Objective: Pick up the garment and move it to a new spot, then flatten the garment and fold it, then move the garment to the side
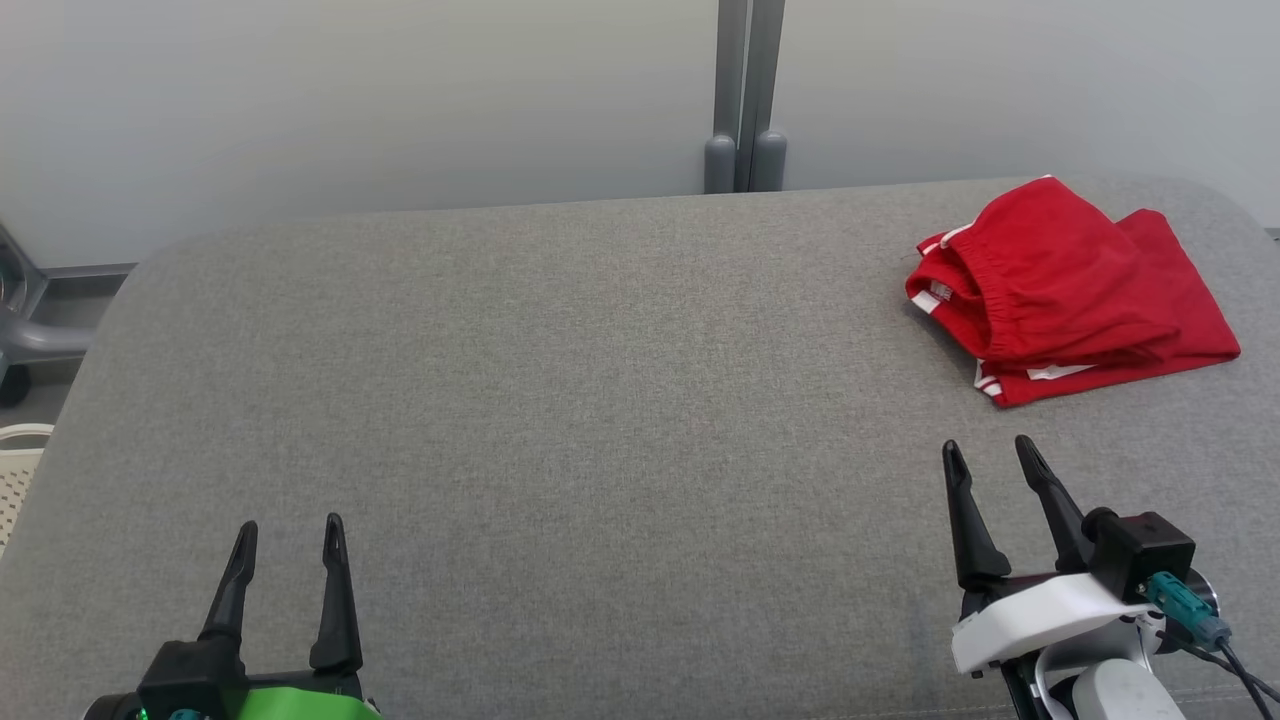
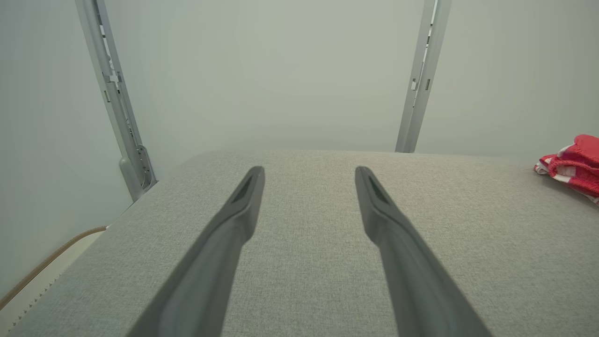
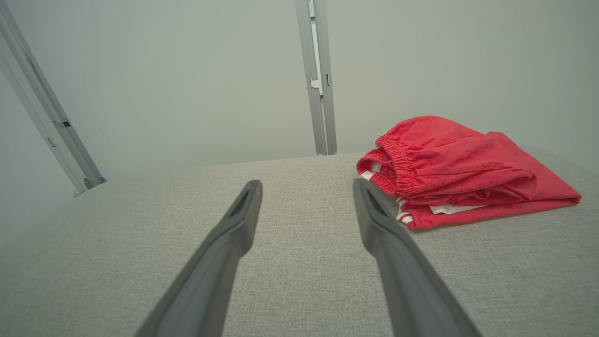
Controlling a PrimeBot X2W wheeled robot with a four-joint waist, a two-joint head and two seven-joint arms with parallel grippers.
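Reaching forward over the grey padded surface (image 1: 560, 380), the left gripper (image 1: 290, 522) and the right gripper (image 1: 988, 443) lie level and parallel, each with its two dark fingers spread wide and holding nothing. One red garment (image 1: 1070, 290), folded and white-trimmed, lies ahead and slightly right of the right gripper, well apart from the left.

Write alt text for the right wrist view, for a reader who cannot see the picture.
A folded red garment with white trim lies on a grey fabric surface, ahead and to the right of the right claw, whose two dark fingers stand open and empty. A pale wall with a metal post rises behind.
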